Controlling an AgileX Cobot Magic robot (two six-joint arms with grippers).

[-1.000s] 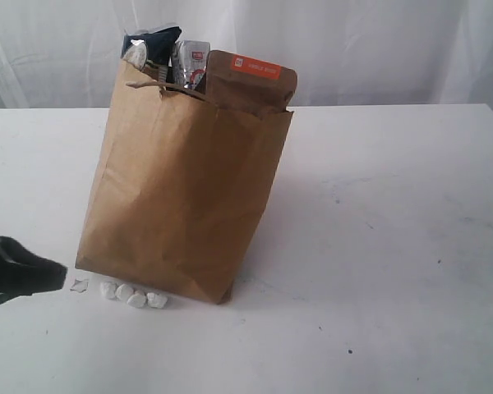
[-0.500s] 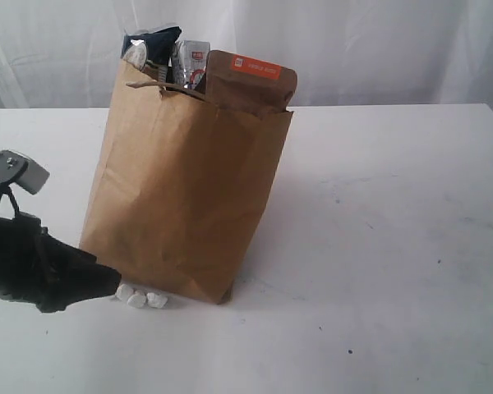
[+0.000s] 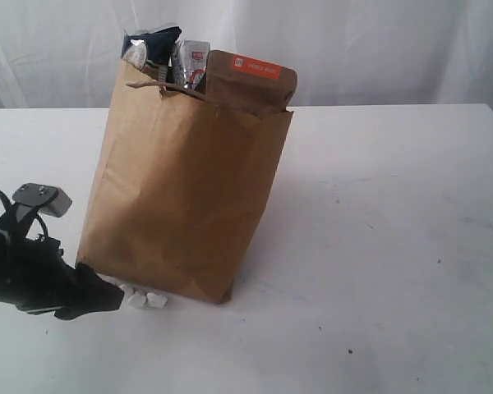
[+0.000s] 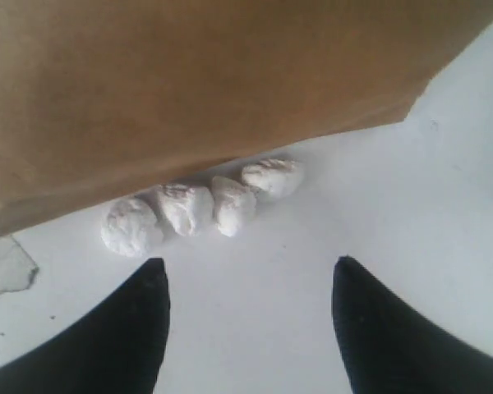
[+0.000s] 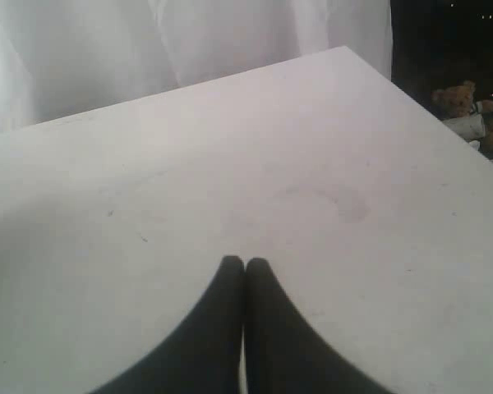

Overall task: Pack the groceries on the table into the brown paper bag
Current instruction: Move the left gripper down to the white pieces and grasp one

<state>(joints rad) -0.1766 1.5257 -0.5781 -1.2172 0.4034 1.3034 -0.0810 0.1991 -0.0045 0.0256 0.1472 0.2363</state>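
The tall brown paper bag (image 3: 185, 180) stands on the white table (image 3: 378, 246). Out of its top stick an orange-labelled brown pouch (image 3: 251, 80), a dark packet (image 3: 152, 41) and a clear packet with a red label (image 3: 191, 61). My left gripper (image 3: 107, 295) hangs low at the bag's front left corner. In the left wrist view the left gripper (image 4: 248, 267) is open with bare table between its fingers, and the bag's wall (image 4: 189, 82) is just beyond. My right gripper (image 5: 245, 263) is shut and empty over bare table (image 5: 230, 148); the exterior view does not show it.
Several small white pebble-like bits (image 4: 201, 205) lie in a row against the bag's base, just ahead of the left fingertips; the same bits (image 3: 145, 300) show in the exterior view. A clear scrap (image 4: 4, 267) lies beside them. A table corner and dark clutter (image 5: 460, 103) lie beyond the right gripper.
My left gripper came in from the left edge to the bag's base, then dropped a little lower. It now covers some of the white bits. The right gripper stayed still.
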